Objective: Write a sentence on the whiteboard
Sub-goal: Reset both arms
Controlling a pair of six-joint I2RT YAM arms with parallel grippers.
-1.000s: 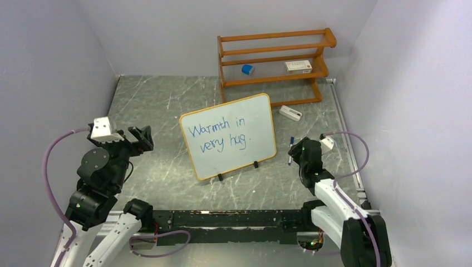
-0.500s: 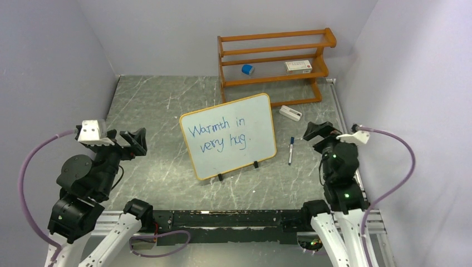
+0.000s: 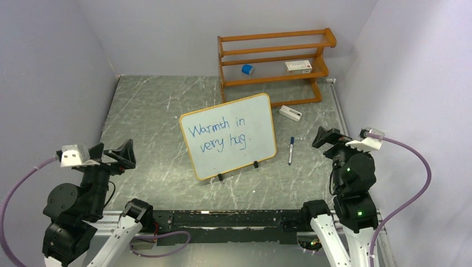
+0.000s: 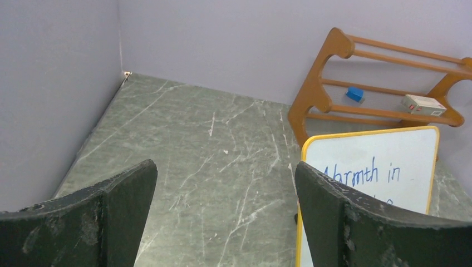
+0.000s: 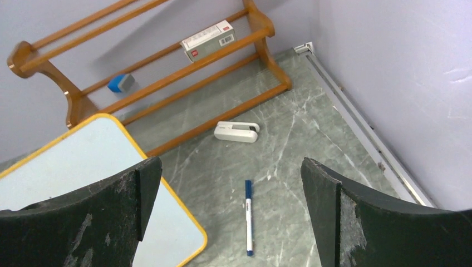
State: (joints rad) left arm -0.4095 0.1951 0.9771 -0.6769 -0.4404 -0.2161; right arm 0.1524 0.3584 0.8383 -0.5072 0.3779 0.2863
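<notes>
Centrally, the large white orange-framed whiteboard (image 3: 253,119) stands on the grey marbled table (image 3: 150,111), bearing the blue handwritten sentence (image 3: 220,136) "Warmth in very hug." The left gripper (image 3: 113,153) and right gripper (image 3: 329,137) are spread wide, holding nothing, well apart from it.

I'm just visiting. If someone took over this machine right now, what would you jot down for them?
Left end effector: open, empty, left of the whiteboard.
Right end effector: open, empty, right of it.
The board stands on the table; the marker lies just to its right.
Done: the sentence, two blue lines ending in a full stop, is written.
Left: probably nothing to write.
</notes>
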